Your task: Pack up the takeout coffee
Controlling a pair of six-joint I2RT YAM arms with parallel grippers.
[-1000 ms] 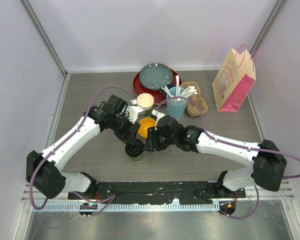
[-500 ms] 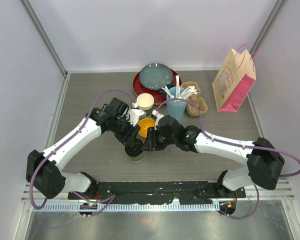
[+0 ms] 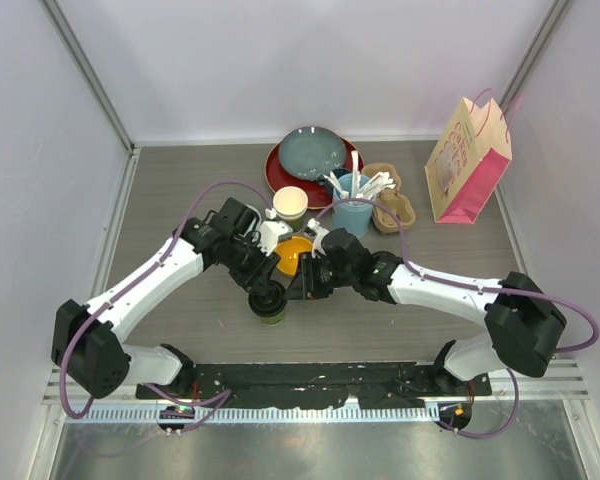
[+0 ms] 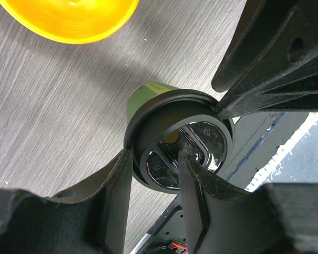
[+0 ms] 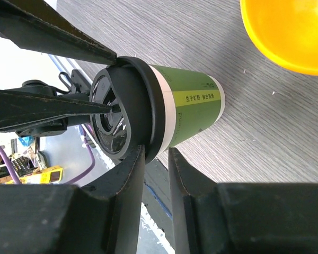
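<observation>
One dark green cup [image 3: 273, 311] with a black lid [image 4: 172, 119] stands on the table near the front; its green wall [image 5: 193, 108] shows in the right wrist view. My left gripper [image 3: 264, 291] is above it and is closing on the lid's rim, one finger [image 4: 114, 198] outside and one on the lid top. My right gripper [image 3: 298, 288] comes from the right, its narrow-set tips [image 5: 156, 159] closing on the lid's edge [image 5: 148, 121]. The second cup [image 3: 290, 203] stands open, without a lid, farther back.
An orange bowl [image 3: 293, 253] lies just behind the lidded cup. A blue plate on a red plate [image 3: 310, 155], a light-blue cup of white utensils [image 3: 354, 214], a cardboard cup carrier [image 3: 392, 208] and a pink paper bag [image 3: 467, 160] stand at the back.
Both grippers have closed in slightly on the lidded cup; the right arm has shifted a little left. The cup has stayed in place.
</observation>
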